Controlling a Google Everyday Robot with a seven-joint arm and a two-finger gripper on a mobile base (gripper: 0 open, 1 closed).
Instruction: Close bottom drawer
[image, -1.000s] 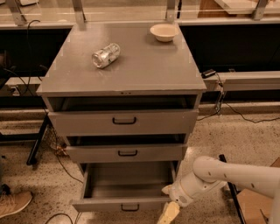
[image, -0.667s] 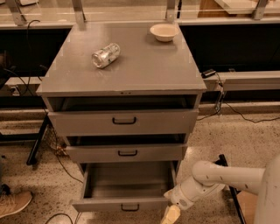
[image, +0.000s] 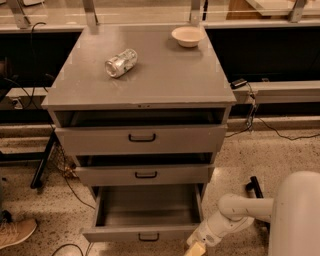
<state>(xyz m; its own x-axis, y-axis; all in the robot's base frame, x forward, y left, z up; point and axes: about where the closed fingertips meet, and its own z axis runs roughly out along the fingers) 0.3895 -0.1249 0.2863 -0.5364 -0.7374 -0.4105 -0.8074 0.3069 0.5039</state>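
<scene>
Gripper (image: 196, 248) sat low at the bottom edge, partly cut off (its state could not be told). Bottom drawer (image: 142, 233) was just left of it, standing open, right end of its front panel near the gripper; contact unclear. Middle drawer (image: 145, 175) and top drawer (image: 142, 139) were up-left, both slightly open. Can (image: 121, 62) and bowl (image: 187, 36) sat far above on the cabinet top (image: 150, 85).

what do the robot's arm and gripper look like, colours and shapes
The arm is smooth off-white, built of rounded tubular segments with a bulbous joint, widening into a big pale shell at the right edge. The gripper, low in the view beside the bottom drawer, is pale yellow. No cables or markings show.
</scene>
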